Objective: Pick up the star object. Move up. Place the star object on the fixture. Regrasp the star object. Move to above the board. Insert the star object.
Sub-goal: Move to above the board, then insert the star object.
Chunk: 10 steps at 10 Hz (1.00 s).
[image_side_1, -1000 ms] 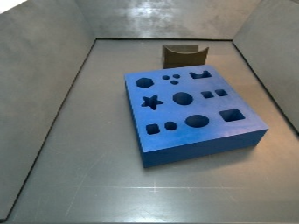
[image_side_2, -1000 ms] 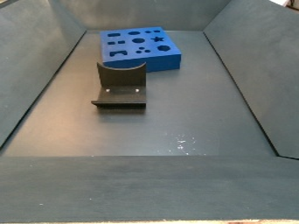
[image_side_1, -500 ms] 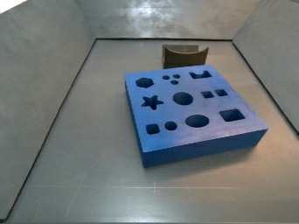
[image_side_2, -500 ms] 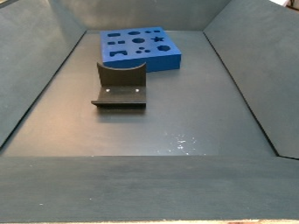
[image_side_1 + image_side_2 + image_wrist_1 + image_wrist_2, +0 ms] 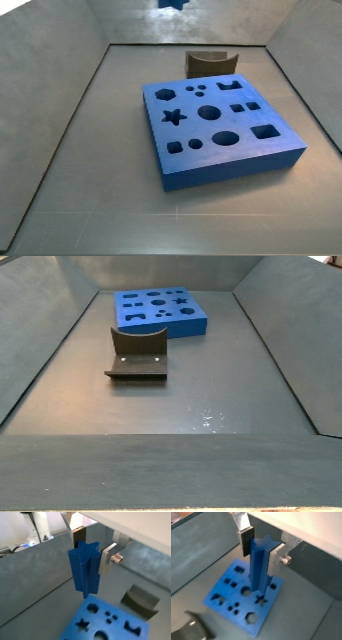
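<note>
Gripper (image 5: 93, 554) high above the board (image 5: 243, 598), seen in both wrist views; its silver plates pinch the star peg (image 5: 85, 568) near the peg's upper end, one plate on each side. Peg hangs upright, star section facing down, lower end free and well clear of the board top. In a wrist view (image 5: 261, 568) the peg's lower end overlaps the middle of the board; we cannot tell which hole it stands over.

In a side view only a small blue tip of the peg (image 5: 173, 4) shows at the top edge of the frame; the gripper itself is out of that frame. In the opposite side view neither peg nor gripper shows.

Board (image 5: 221, 150) lies flat on the grey floor of the bin, holes up: star, hexagon, circles, squares, an oval among them. We see nothing lying on the board or in its holes.

Fixture (image 5: 209, 63) stands just behind the board's far edge in that view, apart from it, notch empty. From the opposite side (image 5: 138, 356) it sits nearer the camera than the board (image 5: 163, 312), on its base plate.

Grey bin walls (image 5: 277, 326) slope up on all sides. We see no other loose items on the floor.
</note>
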{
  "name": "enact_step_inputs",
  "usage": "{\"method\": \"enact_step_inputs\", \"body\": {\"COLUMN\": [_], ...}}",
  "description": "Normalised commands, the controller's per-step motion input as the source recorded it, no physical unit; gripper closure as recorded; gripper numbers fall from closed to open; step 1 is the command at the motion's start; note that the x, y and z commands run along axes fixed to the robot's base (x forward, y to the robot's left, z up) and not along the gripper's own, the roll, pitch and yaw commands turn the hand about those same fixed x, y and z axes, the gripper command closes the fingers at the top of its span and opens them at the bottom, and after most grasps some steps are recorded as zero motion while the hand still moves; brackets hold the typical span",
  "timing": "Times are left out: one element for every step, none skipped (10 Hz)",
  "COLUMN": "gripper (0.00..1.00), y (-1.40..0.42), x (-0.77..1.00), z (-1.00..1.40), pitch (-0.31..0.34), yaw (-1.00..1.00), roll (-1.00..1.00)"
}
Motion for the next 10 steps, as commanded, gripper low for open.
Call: {"method": "enact_step_inputs", "body": {"gripper": [1.00, 1.00, 1.00, 1.00, 1.00, 1.00, 1.00, 1.00, 1.00, 1.00], "y": [-0.09, -0.04, -0.10, -0.07, 0.00, 0.00, 0.00, 0.00, 0.34, 0.26], "x": [-0.12, -0.06, 0.00, 0.00, 0.39, 0.45, 0.24, 0.00, 0.66, 0.34], "z": [0.01, 0.00, -0.03, -0.22, -0.59, -0.67, -0.48, -0.11, -0.74, -0.86], "pitch": [-0.027, -0.014, 0.000, -0.149, 0.251, 0.251, 0.057, -0.011, 0.326, 0.143], "yaw": [-0.04, -0.02, 0.00, 0.00, 0.00, 0.06, 0.00, 0.00, 0.09, 0.46], "roll": [-0.40, -0.22, 0.00, -0.03, -0.44, -0.35, -0.21, 0.00, -0.29, -0.14]}}
